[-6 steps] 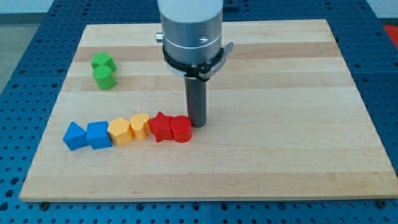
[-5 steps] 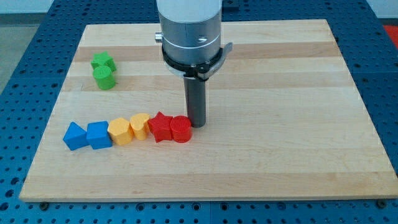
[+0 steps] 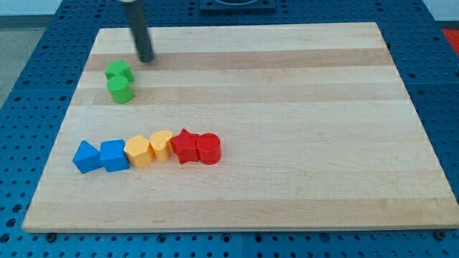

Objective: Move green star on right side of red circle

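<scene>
Wooden counter (image 3: pixel 323 107) on a blue pegboard: the green star (image 3: pixel 119 71) sits near the view's upper left, touching a green cylinder (image 3: pixel 120 89) below it. My tip (image 3: pixel 147 60), a bare rod tool holding nothing, stands just above-right of the star. The red circle (image 3: pixel 209 149) lies just below and left of the view's centre, ending a block row.

My tip (image 3: pixel 147 60) rests near the view's top left, the dark rod upright above it.

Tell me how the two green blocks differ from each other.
The green star has a notched, pointed outline; the green cylinder is round. The star lies nearer the view's top and my tip, the cylinder just below it. Both share the same green and look to be touching.
</scene>
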Robot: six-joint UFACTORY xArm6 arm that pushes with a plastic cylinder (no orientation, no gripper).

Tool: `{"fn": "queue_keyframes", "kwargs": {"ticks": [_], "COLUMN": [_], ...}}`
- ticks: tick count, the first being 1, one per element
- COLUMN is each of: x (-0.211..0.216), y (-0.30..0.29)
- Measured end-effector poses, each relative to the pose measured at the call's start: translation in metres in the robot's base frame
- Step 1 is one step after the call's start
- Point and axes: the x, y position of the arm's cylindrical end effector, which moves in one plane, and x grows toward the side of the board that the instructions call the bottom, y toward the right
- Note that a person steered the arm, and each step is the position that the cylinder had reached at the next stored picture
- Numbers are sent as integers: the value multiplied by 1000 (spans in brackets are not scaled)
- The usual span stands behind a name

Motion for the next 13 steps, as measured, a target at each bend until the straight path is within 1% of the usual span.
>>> {"fn": "queue_keyframes", "kwargs": {"ticks": [1,2,3,4,5,6,7,8,9,10,12,13], "x": [0,11,45,46,47,55,54,39,42,71,132,133], "y": [-86,-89,-64,1,93,152,160,135,103,100,217,236]}}
